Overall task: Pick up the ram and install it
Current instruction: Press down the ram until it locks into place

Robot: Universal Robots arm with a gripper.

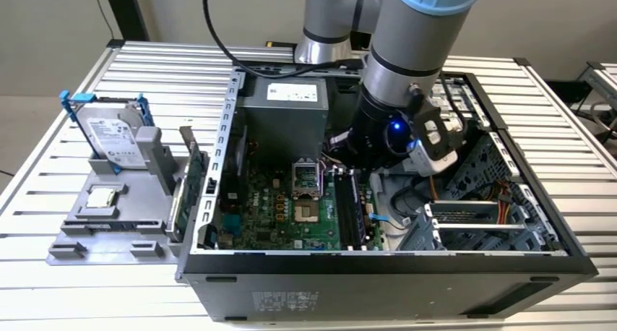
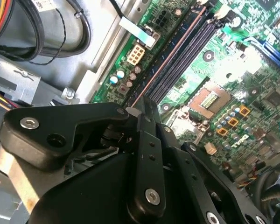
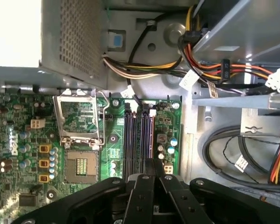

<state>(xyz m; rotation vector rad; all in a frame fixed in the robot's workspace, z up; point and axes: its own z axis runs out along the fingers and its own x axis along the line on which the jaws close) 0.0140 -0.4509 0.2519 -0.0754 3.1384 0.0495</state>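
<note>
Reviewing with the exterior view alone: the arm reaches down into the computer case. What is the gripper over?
Observer: In both wrist views the gripper sits over the memory slots, beside the open processor socket.
Operator: Is the ram there?
Observer: In the second wrist view the ram stands on edge along the slot row, running out from the gripper's tip.
Operator: Anything at the slots' far end?
Observer: The first wrist view shows white latches there.
</note>
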